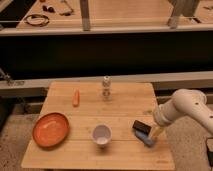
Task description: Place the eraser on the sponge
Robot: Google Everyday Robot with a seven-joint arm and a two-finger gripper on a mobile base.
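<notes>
A dark block, the eraser [139,126], lies on the right part of the wooden table [85,150]. Its near end rests against or over a blue sponge [147,140]; I cannot tell whether it lies on top of the sponge. My white arm [182,107] reaches in from the right. My gripper [156,132] hangs low over the table just right of the eraser and sponge, very close to both.
An orange plate [50,129] sits at the table's front left and a white cup [101,134] near the front middle. An orange carrot-like piece [76,97] and a small upright bottle [106,86] stand toward the back. A dark shelf runs behind the table.
</notes>
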